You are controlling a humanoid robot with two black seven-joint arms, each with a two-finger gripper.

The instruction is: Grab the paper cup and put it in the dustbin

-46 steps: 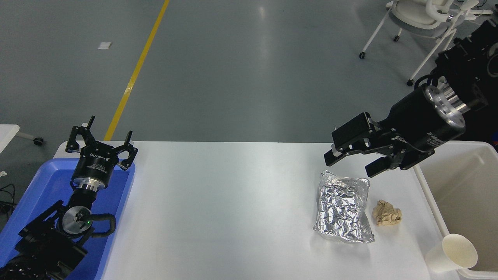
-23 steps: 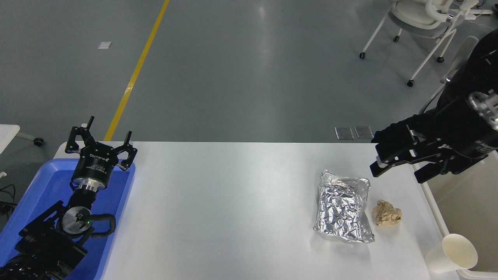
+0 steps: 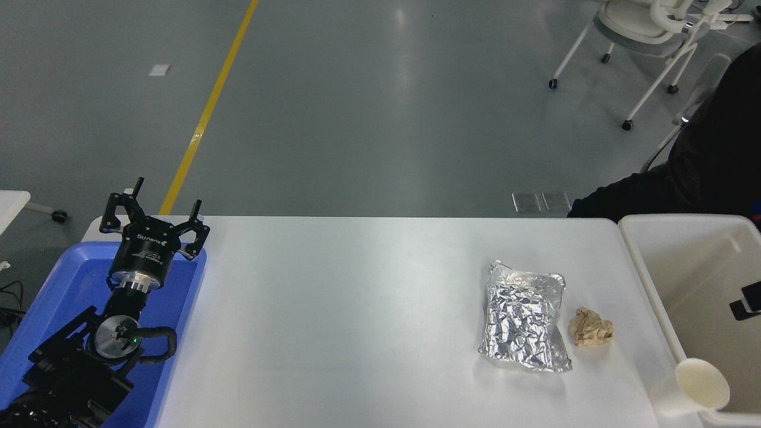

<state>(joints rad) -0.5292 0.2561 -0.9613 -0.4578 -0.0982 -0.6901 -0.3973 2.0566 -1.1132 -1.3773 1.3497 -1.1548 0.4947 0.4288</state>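
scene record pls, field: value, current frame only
paper cup: upright, near right table corner, against the dustbin's near-left corner
dustbin: off-white tub at table's right end
foil packet: flat, right of table centre
paper ball: tan, crumpled, between foil packet and dustbin
left claw: open, parked over blue tray
right claw: only a black tip at the right edge over the dustbin, state unclear
cup held: no

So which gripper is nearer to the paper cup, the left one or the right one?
Right. The right gripper shows at the right edge, over the dustbin, just beyond the paper cup. The left gripper is far left, over the blue tray.
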